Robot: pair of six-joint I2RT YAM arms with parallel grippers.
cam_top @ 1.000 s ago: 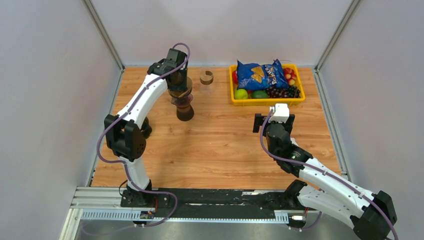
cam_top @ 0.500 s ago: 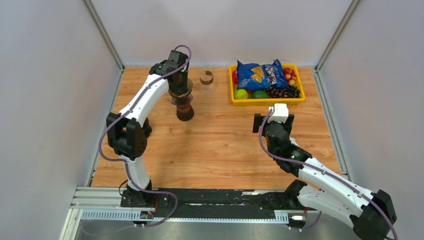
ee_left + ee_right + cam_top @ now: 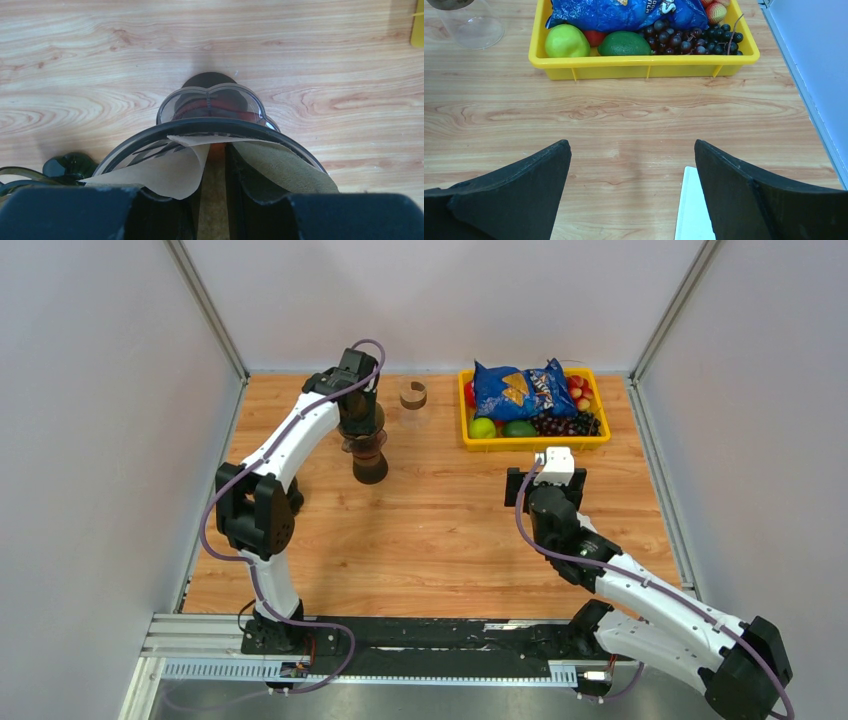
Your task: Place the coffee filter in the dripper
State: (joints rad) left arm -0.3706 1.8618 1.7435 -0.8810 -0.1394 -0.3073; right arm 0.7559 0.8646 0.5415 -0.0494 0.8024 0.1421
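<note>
Brown paper coffee filter [image 3: 165,172] is pinched between my left jaws right now. They're clenched on its middle fold, and the two flaps fan out to either side, the left one pale tan, the right one a darker olive-brown. From my left wrist cam the filter sits inside the mouth of the clear cone dripper with the dark rim [image 3: 215,125], and its far edge tucks just under that rim. How deep it sits in the cone, I honestly can't tell from here.

The dripper [image 3: 368,445] is perched on a dark round base [image 3: 210,79] on the light wooden counter [image 3: 450,530], toward the back left, with my left jaws directly over it.

My right jaws are released, spread wide with nothing between them, hanging over bare counter near a yellow plastic tray [image 3: 530,443]. The tray holds a blue chip bag [image 3: 520,385], a yellow-green round fruit [image 3: 566,41], a darker green fruit [image 3: 624,44] and a bunch of dark grapes [image 3: 704,40]. Just left of the tray there's a clear glass cup [image 3: 471,30], close beside the dripper.
</note>
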